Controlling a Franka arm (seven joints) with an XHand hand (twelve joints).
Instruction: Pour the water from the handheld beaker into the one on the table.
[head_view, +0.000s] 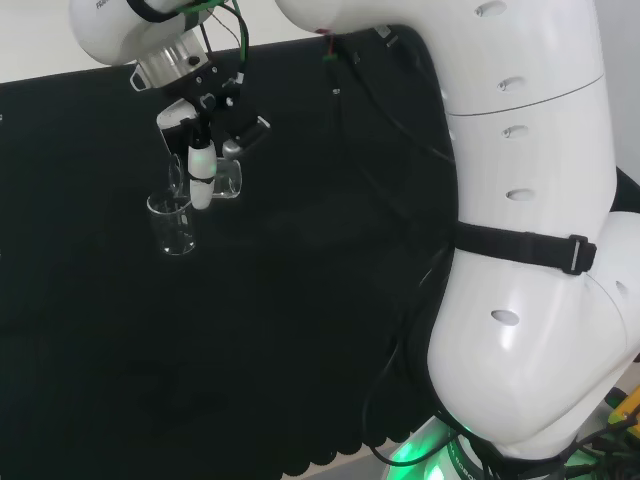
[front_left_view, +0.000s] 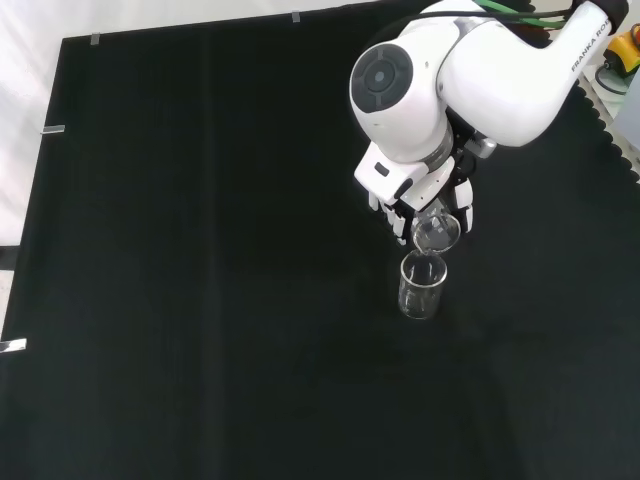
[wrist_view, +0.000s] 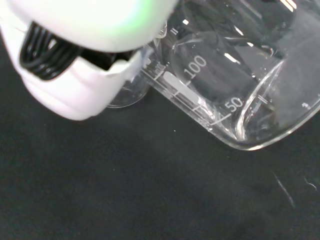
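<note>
**Held beaker tipped over the one on the cloth**

Closest, in the wrist view, a white part of the hand (wrist_view: 80, 75) sits against the wall of a clear beaker (wrist_view: 225, 95) that lies tilted well off upright, its printed scale marks facing the camera and its thick base ring toward the black cloth (wrist_view: 150, 200). Whether any water is inside cannot be told.

In the front view, the second beaker (front_left_view: 421, 286) stands upright on the cloth, nearer the camera than the hand. Just above it, the held beaker's open mouth leans down toward the standing one's rim; the two look very close, but contact cannot be made out. The hand's fingers (front_left_view: 400, 222) are curled round the held beaker.

Farther back, the arm's white link (front_left_view: 470, 70) with its round grey cap reaches in from the top of the front view.

In the head view, the hand grips the tilted beaker just right of the standing one.
</note>
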